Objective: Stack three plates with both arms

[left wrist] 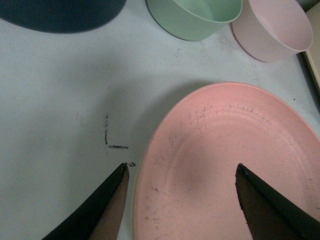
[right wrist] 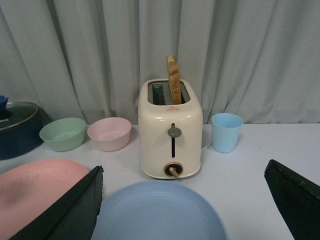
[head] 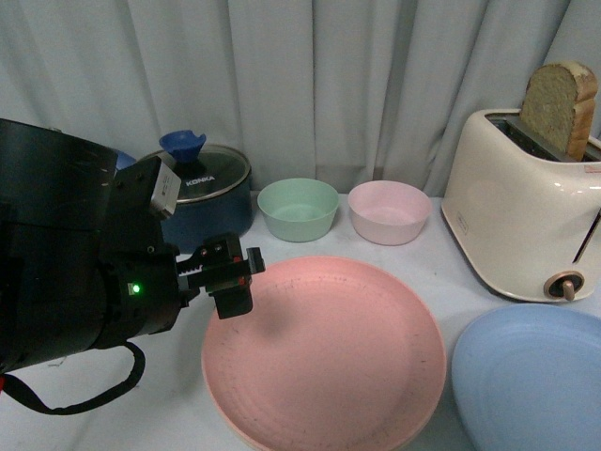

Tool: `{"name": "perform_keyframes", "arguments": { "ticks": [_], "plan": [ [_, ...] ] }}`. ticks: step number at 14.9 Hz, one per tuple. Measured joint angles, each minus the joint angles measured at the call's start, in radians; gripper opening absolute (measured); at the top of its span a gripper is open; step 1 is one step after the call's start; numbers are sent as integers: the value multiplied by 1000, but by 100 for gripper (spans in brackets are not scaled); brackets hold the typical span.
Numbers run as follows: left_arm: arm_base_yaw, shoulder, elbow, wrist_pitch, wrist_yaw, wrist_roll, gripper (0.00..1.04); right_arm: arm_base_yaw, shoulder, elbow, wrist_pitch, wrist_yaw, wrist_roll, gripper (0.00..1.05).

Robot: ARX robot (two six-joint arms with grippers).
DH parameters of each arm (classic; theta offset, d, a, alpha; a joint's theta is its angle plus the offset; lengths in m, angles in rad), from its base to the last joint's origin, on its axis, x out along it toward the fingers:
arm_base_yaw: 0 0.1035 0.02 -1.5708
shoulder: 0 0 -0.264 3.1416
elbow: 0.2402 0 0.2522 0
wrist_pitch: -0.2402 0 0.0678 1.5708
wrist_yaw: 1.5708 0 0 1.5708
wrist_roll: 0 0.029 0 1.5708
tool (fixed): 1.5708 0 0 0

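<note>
The pink plate [head: 324, 352] lies at the front middle of the white table. My left gripper [head: 230, 279] hangs open just above its left rim; in the left wrist view [left wrist: 182, 170] one finger is over the table and the other over the pink plate [left wrist: 225, 160]. A thin pale rim [left wrist: 133, 212] shows under the pink plate's edge; the cream plate is otherwise hidden. The light blue plate [head: 531, 376] lies at the front right. My right gripper [right wrist: 184, 170] is open and empty, high above the table, and is out of the front view.
A cream toaster [head: 521, 211] holding a bread slice [head: 561, 108] stands at the back right. A green bowl [head: 298, 209], a pink bowl [head: 389, 211] and a dark blue lidded pot [head: 208, 193] line the back by the curtain. A light blue cup [right wrist: 226, 132] stands beside the toaster.
</note>
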Motion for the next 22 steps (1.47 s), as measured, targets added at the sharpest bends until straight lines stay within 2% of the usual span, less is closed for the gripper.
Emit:
{"name": "perform_keyframes", "arguments": {
  "ticks": [4,5,6,7,8,10,13,17,18,19,22],
  "plan": [
    [-1,-104,-63,79,-25,3,98,0,0,0,0,0,0,98],
    [-1,-127,-79,100,-37,12,100,0,0,0,0,0,0,98],
    [10,-211,-122,98,-38,19,98,0,0,0,0,0,0,98],
    [5,-342,-212,216,-95,62,94,0,0,0,0,0,0,98],
    [55,-445,-412,520,-288,287,68,-1,0,0,-1,1,0,98],
    [114,-574,-496,509,-261,389,43,0,0,0,0,-1,0,98],
    [171,-754,-588,410,-191,420,3,0,0,0,0,0,0,98],
    [223,-983,-653,246,-137,422,2,0,0,0,0,0,0,98],
    [274,-1045,-661,198,-74,423,2,0,0,0,0,0,0,98],
    [318,-1101,-671,150,-66,423,2,0,0,0,0,0,0,98],
    [311,-1246,-686,21,-49,423,2,0,0,0,0,0,0,98]
  ]
}}
